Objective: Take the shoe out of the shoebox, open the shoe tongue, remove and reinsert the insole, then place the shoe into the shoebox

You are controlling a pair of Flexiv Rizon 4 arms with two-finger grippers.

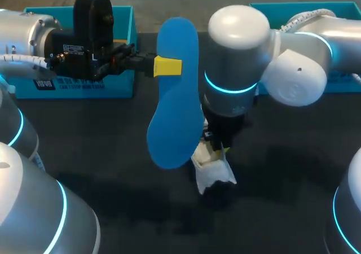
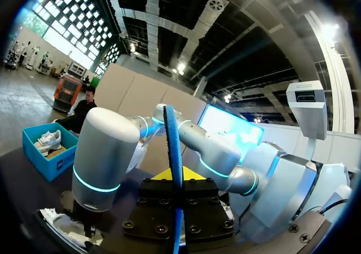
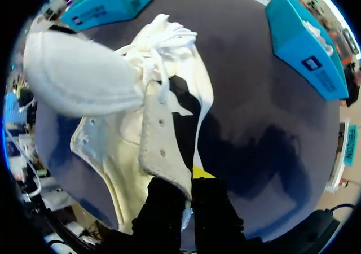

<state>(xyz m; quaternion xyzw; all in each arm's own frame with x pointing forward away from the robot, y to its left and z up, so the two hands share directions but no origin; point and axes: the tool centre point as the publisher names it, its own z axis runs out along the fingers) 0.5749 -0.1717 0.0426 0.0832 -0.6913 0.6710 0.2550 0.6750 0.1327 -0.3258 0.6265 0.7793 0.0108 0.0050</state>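
Your left gripper (image 1: 167, 66) clamps the insole (image 1: 172, 115) mid-frame, right gripper (image 1: 218, 147) pinches the shoe (image 1: 212, 173) just below; feed it in toe-first

Robotics lab or test bay. Two grey arms (image 1: 237, 45) with glowing cyan joint rings work over one dark table (image 1: 293, 175). Teal shoeboxes (image 1: 67, 87) stand along the table's far edge.
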